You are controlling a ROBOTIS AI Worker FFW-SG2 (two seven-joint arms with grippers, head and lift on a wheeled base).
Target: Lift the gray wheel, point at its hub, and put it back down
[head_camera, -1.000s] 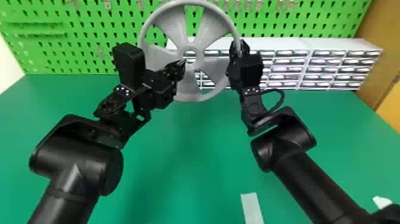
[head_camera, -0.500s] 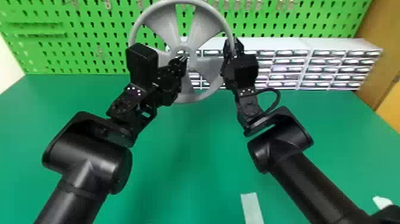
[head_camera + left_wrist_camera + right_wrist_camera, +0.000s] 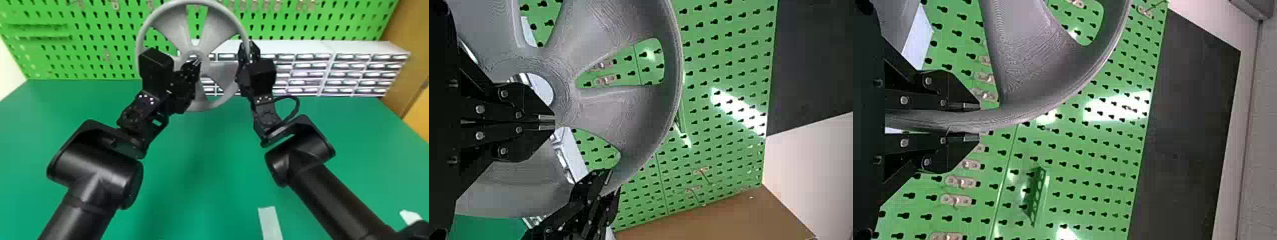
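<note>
Nearby, at the near edge of the green worktop (image 3: 204,178), a pale strip (image 3: 270,223) lies flat a little right of centre, and a small white scrap (image 3: 410,217) lies at the near right, partly hidden by something black. The left arm (image 3: 102,169) comes in from the near left and the right arm (image 3: 332,198) from the near right, both running inward toward the far side, where a thin black cable (image 3: 298,105) loops out beside the right wrist. Farther on, the left gripper (image 3: 198,62) has its fingers pressed together with nothing between them, their tips directed at the hub (image 3: 194,52) of the gray wheel (image 3: 217,32); in the left wrist view the closed tips overlap the hub's edge, though I cannot tell whether they touch it. To its right, the right gripper (image 3: 250,46) pinches the wheel's rim at the right side; the right wrist view shows the rim (image 3: 1018,112) running between its two fingers. Thus held, the wheel stands upright, face toward the near side, raised clear of the worktop. Behind it and off to the right, white drawer units (image 3: 360,46) line the far side of the worktop. Farthest back rises a green pegboard (image 3: 105,19) with small metal hooks (image 3: 115,4), and a brown panel (image 3: 411,63) closes off the far right.
</note>
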